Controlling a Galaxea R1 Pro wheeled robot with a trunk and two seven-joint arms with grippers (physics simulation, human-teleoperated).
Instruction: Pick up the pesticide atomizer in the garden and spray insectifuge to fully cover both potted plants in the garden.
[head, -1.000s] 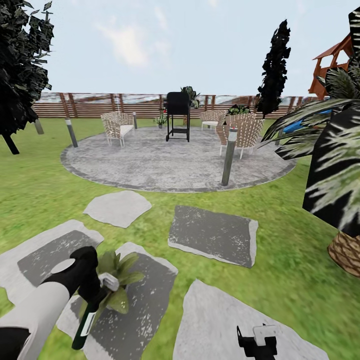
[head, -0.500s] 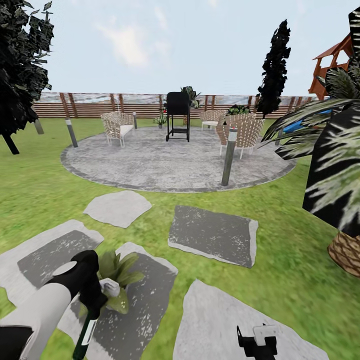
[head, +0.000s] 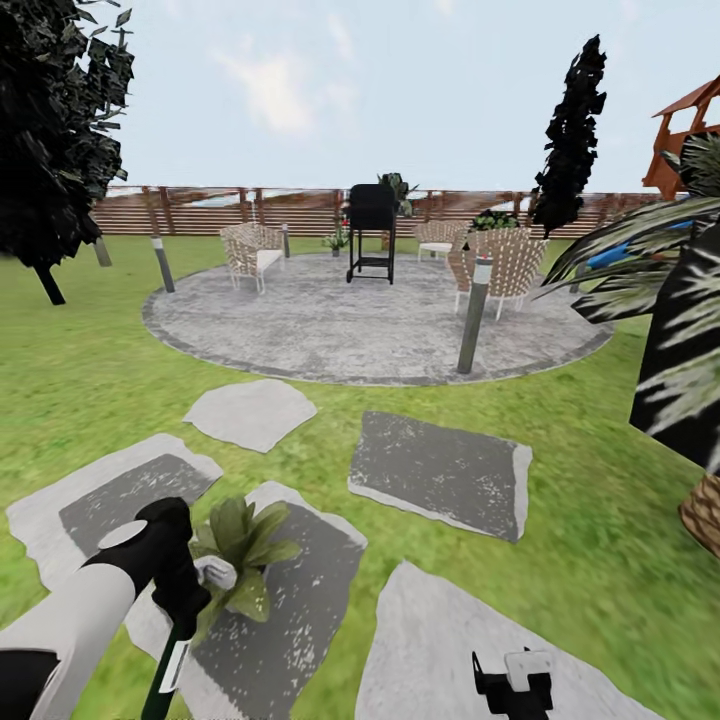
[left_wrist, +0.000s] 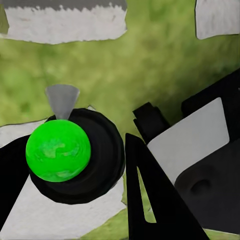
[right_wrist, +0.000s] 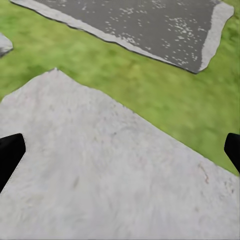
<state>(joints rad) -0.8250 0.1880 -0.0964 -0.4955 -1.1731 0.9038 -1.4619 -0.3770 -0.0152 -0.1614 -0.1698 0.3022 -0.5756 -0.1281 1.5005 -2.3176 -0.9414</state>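
One potted plant (head: 240, 540), a low rosette of broad green leaves, sits on a grey stepping slab (head: 290, 610) at the lower left of the head view. My left gripper (head: 195, 595) hovers right beside it, shut on the pesticide atomizer (head: 168, 665), a dark bottle with a white label hanging below the hand. In the left wrist view the atomizer's bright green cap (left_wrist: 57, 150) and grey nozzle (left_wrist: 62, 100) sit between the black fingers (left_wrist: 150, 200). My right gripper (head: 515, 685) stands open and empty over a pale slab (right_wrist: 115, 170).
Lawn and more grey slabs (head: 440, 475) lead to the round paved patio (head: 370, 330) with wicker chairs (head: 255, 255), a black grill (head: 371, 230) and short posts (head: 473, 320). A big palm (head: 680, 320) crowds the right side. A brown fence (head: 200, 212) closes the back.
The whole view has shifted a little right, so the camera moved. My left hand has sunk slightly, and the atomizer's base now runs off the bottom edge.
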